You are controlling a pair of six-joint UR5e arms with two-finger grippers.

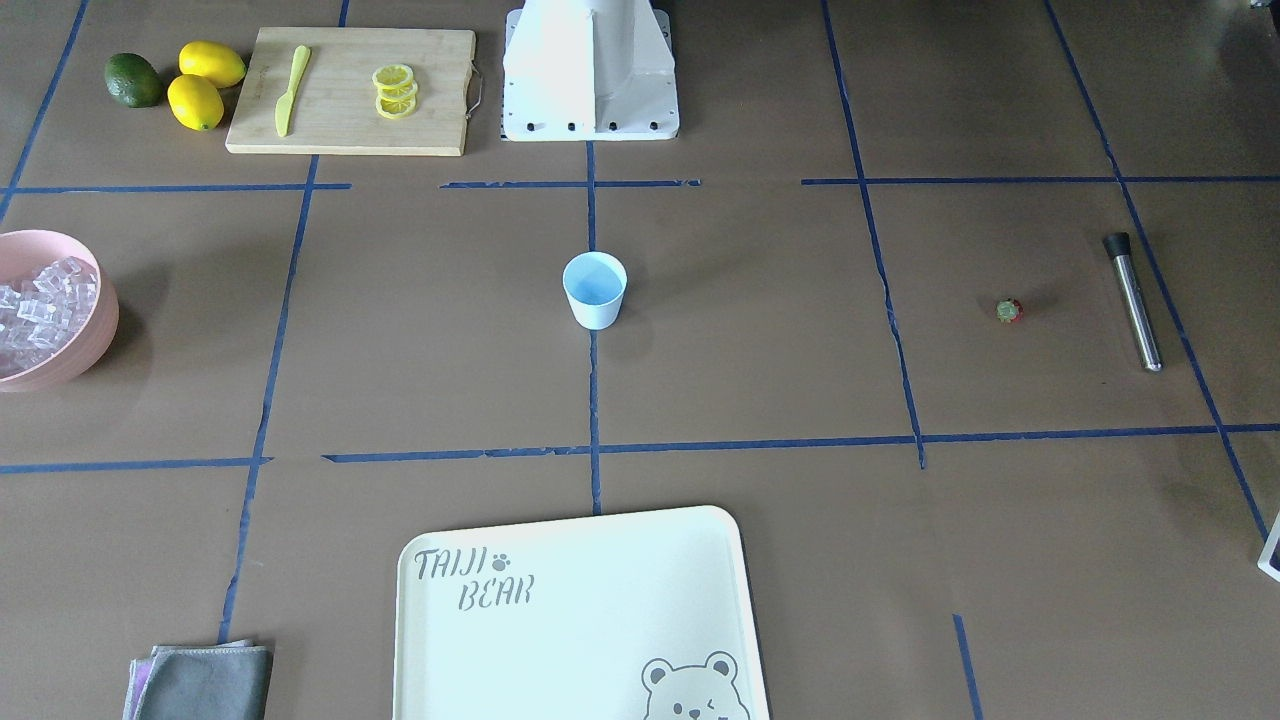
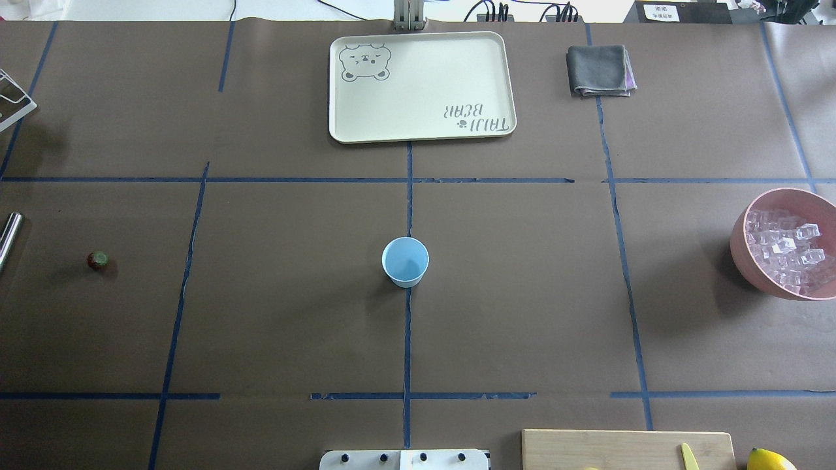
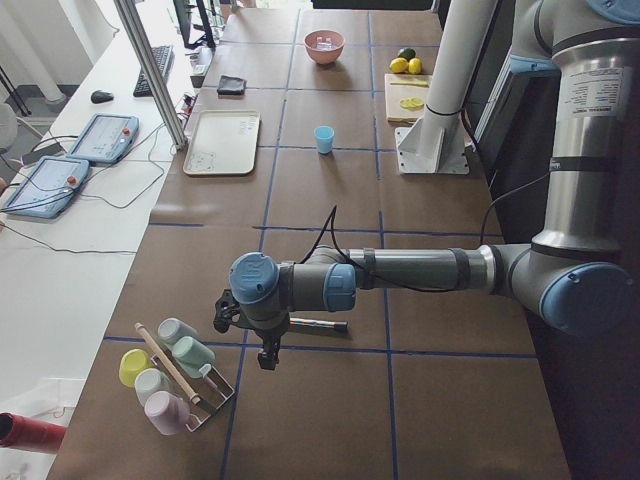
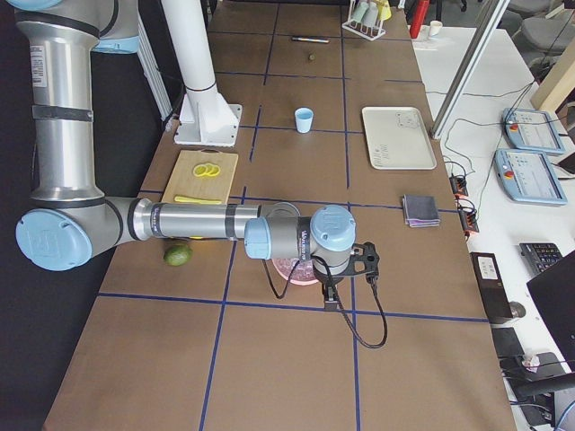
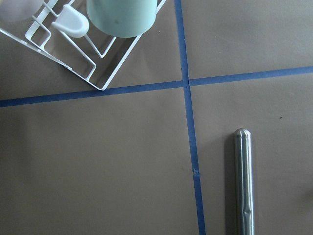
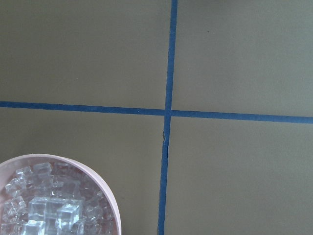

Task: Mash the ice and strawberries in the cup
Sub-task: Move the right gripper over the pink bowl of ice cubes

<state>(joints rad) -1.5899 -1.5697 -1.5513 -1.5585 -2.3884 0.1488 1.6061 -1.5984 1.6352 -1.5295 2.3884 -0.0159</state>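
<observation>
The light blue cup stands upright and empty at the table's middle, and also shows in the overhead view. The ice fills a pink bowl at my right end and shows in the right wrist view. One small red strawberry lies at my left end, beside a steel muddler. My left gripper hangs above the muddler. My right gripper hangs beside the bowl. Both show only in the side views, and both are open.
A cream tray and a grey cloth lie at the far side. A cutting board with lemon slices and a yellow knife, two lemons and an avocado sit near my base. A wire rack of cups stands at my left end.
</observation>
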